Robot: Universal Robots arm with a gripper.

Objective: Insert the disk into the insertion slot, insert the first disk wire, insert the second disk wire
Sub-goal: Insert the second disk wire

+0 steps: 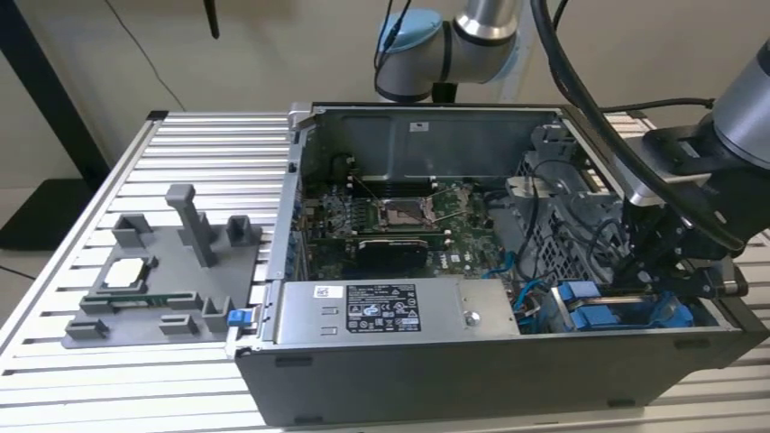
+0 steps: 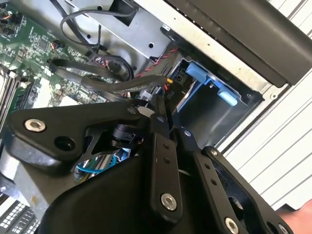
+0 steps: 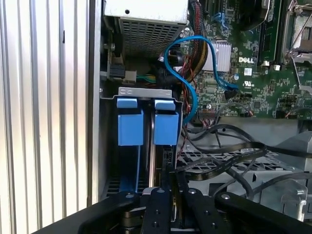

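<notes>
Inside the open black computer case (image 1: 481, 361), at its corner on the exterior view's right, the robot arm's black pincer (image 1: 650, 271) reaches down beside the grey perforated-metal drive cage (image 1: 565, 234).

The pincer (image 3: 171, 183) appears again in the first wrist view, its two slim fingers (image 3: 159, 207) drawn close together over the cage; they seem clenched on something thin and dark, perhaps a connector at the end of a flat black cable (image 3: 229, 151), though what they hold cannot be made out for certain. In the second wrist view the fingertips (image 2: 158, 114) meet close to a dark plug and a bundle of black cables.

Just beyond the pincer in the first wrist view, two bright blue plastic carrier tabs (image 3: 148, 122) stand side by side in the insertion slot (image 3: 146, 91) of the cage. The disk (image 3: 152, 161) looks already seated there, showing as a thin silver edge between the blue frames. A light blue data cable (image 3: 190, 68) loops from the green motherboard (image 3: 253, 73) toward the cage.

Judging from this, the disk step is done and a wire step is in hand. Which of the two wires cannot be told. The next move calls for fine alignment of plug to disk socket in a tight gap crowded by loose cables.
</notes>
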